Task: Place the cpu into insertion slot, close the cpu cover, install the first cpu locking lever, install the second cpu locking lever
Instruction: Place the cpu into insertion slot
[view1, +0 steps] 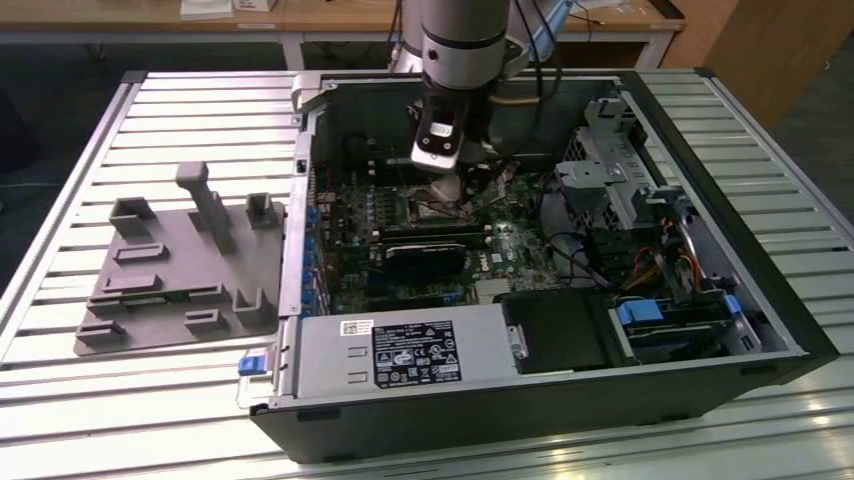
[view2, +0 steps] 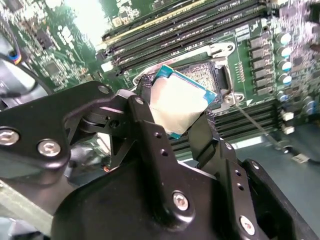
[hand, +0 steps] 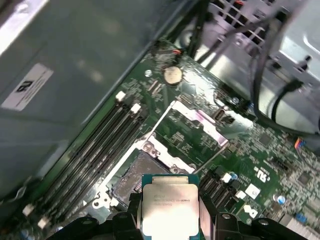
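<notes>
You are gripping the cpu (hand: 168, 207) by two edges in the gripper (view2: 176, 112), hovering it just above the slot (hand: 132, 181), cover (hand: 200, 118) lying open. Keep it level, corners squared to the rim.

The cpu (hand: 169, 210) is sitting in the gripper (view2: 176, 111), hanging close by the insertion slot (hand: 133, 180). The cpu cover (hand: 192, 131) is sitting open on one side of the slot, with memory slots (hand: 95, 155) running along the two adjacent sides.

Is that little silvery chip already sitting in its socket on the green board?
No: in the second wrist view the gripper holds the cpu tilted, clear of the bare insertion slot.
</notes>
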